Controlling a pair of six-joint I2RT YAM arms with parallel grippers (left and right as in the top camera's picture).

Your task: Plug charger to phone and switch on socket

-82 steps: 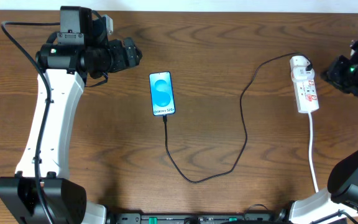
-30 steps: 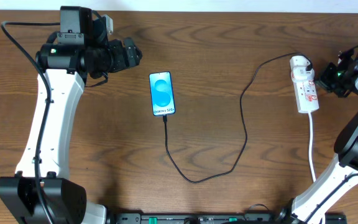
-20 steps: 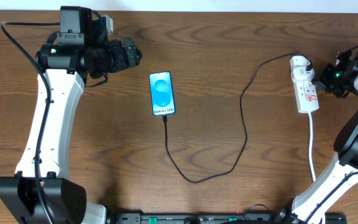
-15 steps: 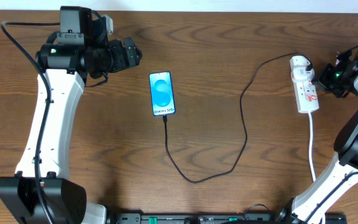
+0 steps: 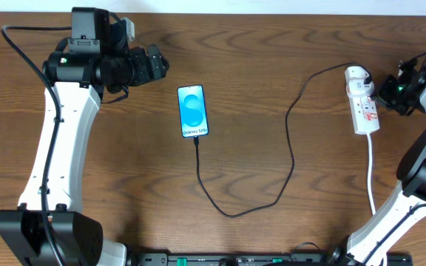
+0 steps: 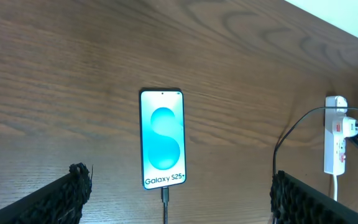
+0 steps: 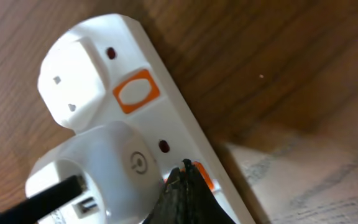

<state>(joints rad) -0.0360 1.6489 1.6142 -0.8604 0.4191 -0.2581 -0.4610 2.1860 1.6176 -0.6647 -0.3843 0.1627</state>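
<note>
The phone [image 5: 193,111] lies face up in the middle of the table, screen light blue; it also shows in the left wrist view [image 6: 162,138]. The thin black charger cable [image 5: 291,151] is plugged into the phone's lower edge [image 6: 165,198] and runs in a loop to the white adapter [image 5: 356,74] on the socket [image 5: 364,107]. My right gripper [image 5: 385,92] is shut, its tip [image 7: 187,176] pressing on an orange switch of the socket [image 7: 135,93] beside the adapter [image 7: 110,168]. My left gripper [image 6: 176,193] is open and empty, well above and left of the phone.
The socket's thick white cord [image 5: 373,177] runs toward the table's front edge at the right. The socket also shows far right in the left wrist view [image 6: 335,143]. A pale surface [image 7: 303,180] lies beyond the table's back edge. The left arm [image 5: 65,133] stands along the left side.
My right gripper has moved left from above the table just right of the socket down to the socket and now touches a switch. The left arm, phone and cable have not moved.
</note>
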